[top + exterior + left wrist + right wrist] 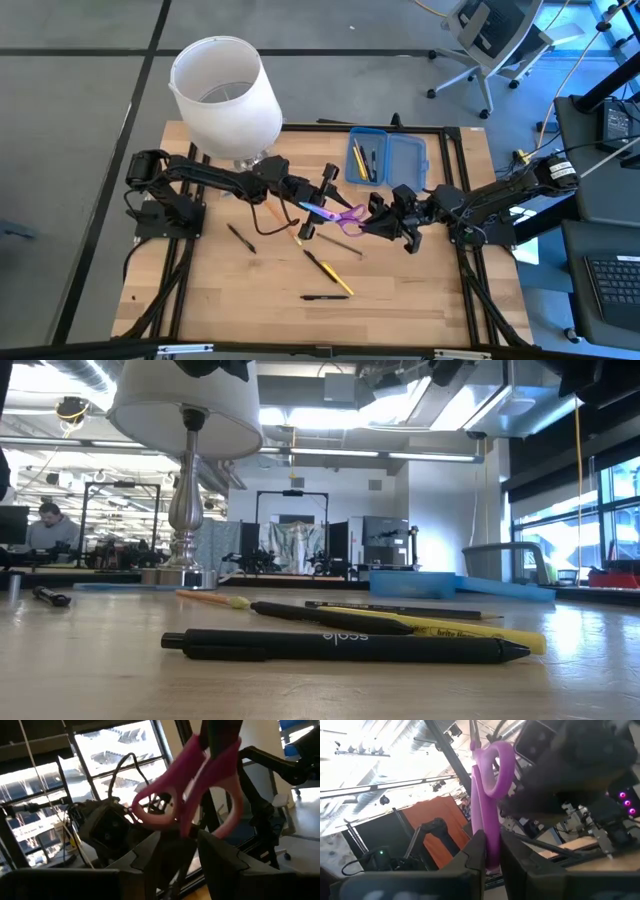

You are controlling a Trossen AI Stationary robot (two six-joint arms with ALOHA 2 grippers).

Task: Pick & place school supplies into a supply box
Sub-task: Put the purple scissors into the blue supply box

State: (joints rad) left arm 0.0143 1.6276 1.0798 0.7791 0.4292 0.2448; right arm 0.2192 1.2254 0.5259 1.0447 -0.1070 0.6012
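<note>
The small purple-handled scissors (345, 215) hang above the middle of the table between my two grippers, blades (315, 210) toward the left. My right gripper (378, 214) is shut on their handle end. My left gripper (308, 216) is open, its fingers (220, 857) near the scissors' handles, below the blades. The translucent blue supply box (386, 158) lies open at the far side with a few pens in it. A yellow pencil (331, 273), a black pen (325, 297) and other pens lie flat on the wood. My right gripper pinches the scissors' purple handle (489, 837) between its two fingers, at the handle end. The fingers come about level from the table's right side. The scissors are lifted clear of the table, roughly level, blades pointing toward my left gripper.
A white lampshade (225, 90) on a metal stand (185, 510) stands at the far left corner. A black marker (240, 238) lies left of centre. The black pen (340, 647) and yellow pencil (455, 628) lie near the front edge.
</note>
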